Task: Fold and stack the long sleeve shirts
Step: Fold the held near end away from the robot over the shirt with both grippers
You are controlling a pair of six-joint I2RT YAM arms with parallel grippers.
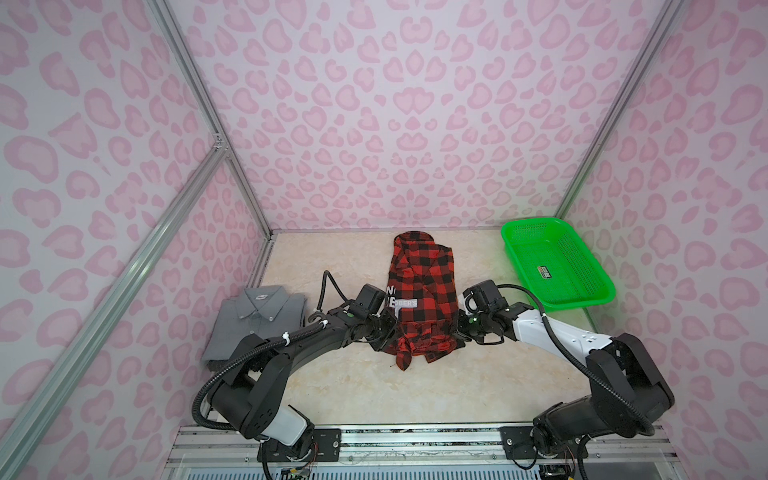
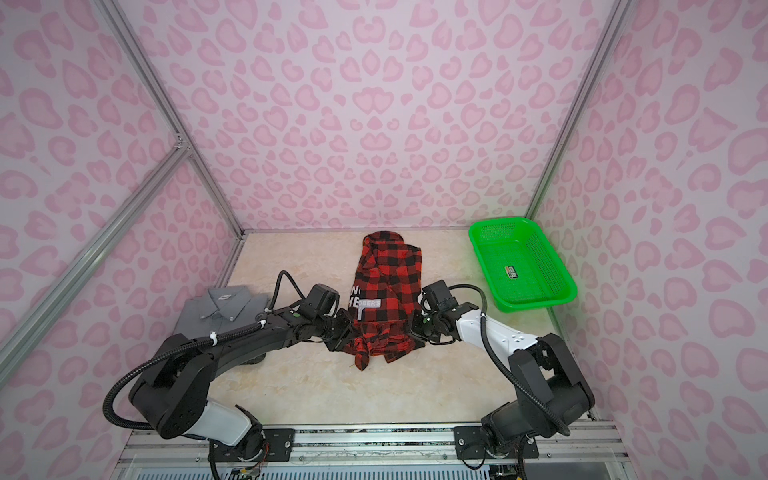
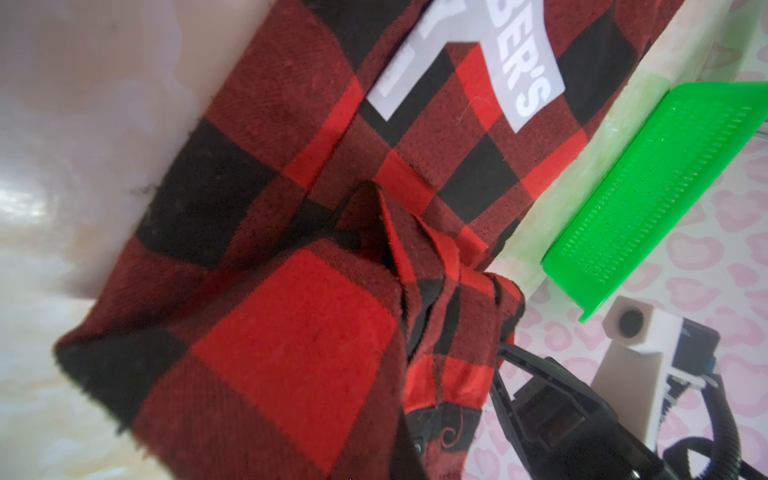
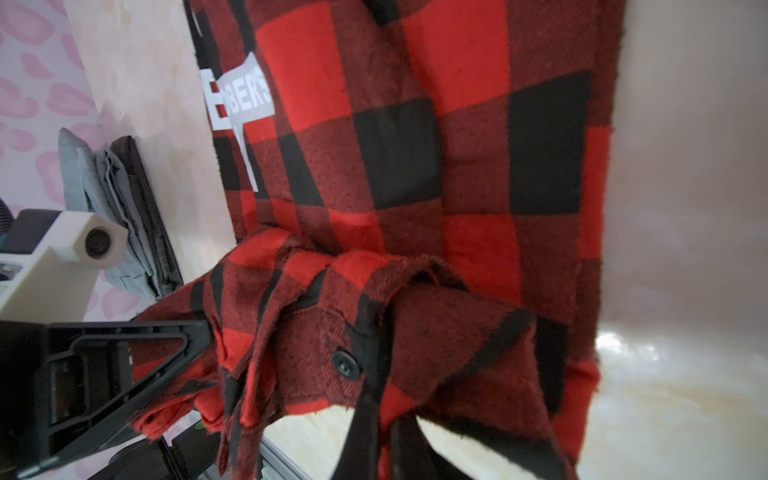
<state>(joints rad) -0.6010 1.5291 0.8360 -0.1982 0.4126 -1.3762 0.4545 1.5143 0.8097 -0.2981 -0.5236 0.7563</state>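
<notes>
Left gripper (image 1: pixel 385 334) and right gripper (image 1: pixel 460 331) are pinching the near hem of the checked shirt (image 1: pixel 422 286), mid-fold.

Both are clamping shut on bunched hem. The shirt is spanning between the two sets of jaws and lying flat beyond them, and the folded grey shirt (image 1: pixel 253 320) is sitting well outside the left jaws. My worry is that loose cloth dangling below the jaws could tuck under and crumple the fold, or one pinch could slip and skew it.

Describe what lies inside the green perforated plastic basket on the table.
Inside the green perforated plastic basket lies only a small printed sticker. Nothing else covers its floor; only the patch beneath the sticker is hidden.
</notes>
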